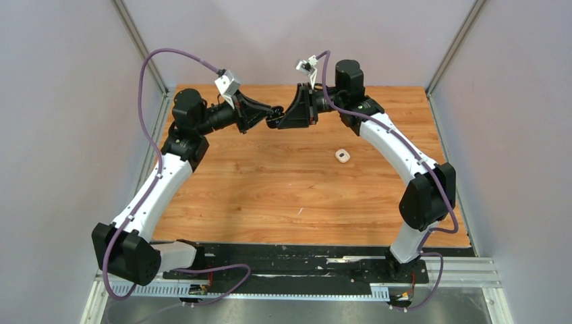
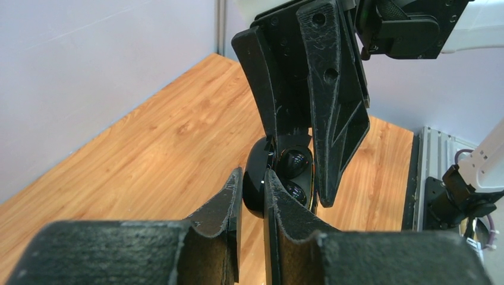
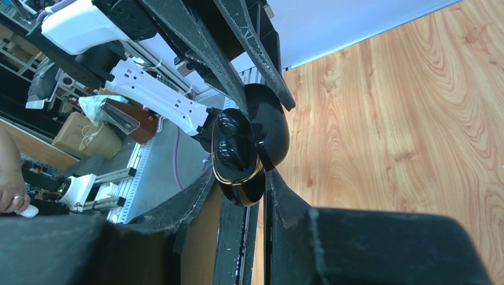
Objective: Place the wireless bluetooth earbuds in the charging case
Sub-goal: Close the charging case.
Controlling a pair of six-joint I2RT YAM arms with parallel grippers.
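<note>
Left claw (image 2: 252, 178): clenched tight. Through its wrist camera I see both fingertips pinching the thin lid of the black charging case (image 3: 267, 136) edge-on.
Right claw (image 3: 242, 178): grasping the lower half of the same case, with one finger touching each side of it.
Case position: held in the air between the two claws, well above the wooden table (image 1: 270, 196), over its far middle.
Case state: hinged open. The glossy lid stands away from the lower half, and a gold-coloured rim runs round the lower half's opening.
Earbuds: two black earbuds (image 3: 230, 151) sit side by side in the wells of the lower half. Their shiny rounded backs face out of the opening. I see them from both wrist cameras.
Arms: from the overhead camera I see both arms arch inward from the near edge. The claw tips meet nose to nose, the left one coming from the left and the right one from the right.
On the table: a small white rounded item (image 1: 342, 156) lies right of centre, just beside the right arm's white forearm and well apart from both claws. It is too small for me to tell whether it is open or closed.
</note>
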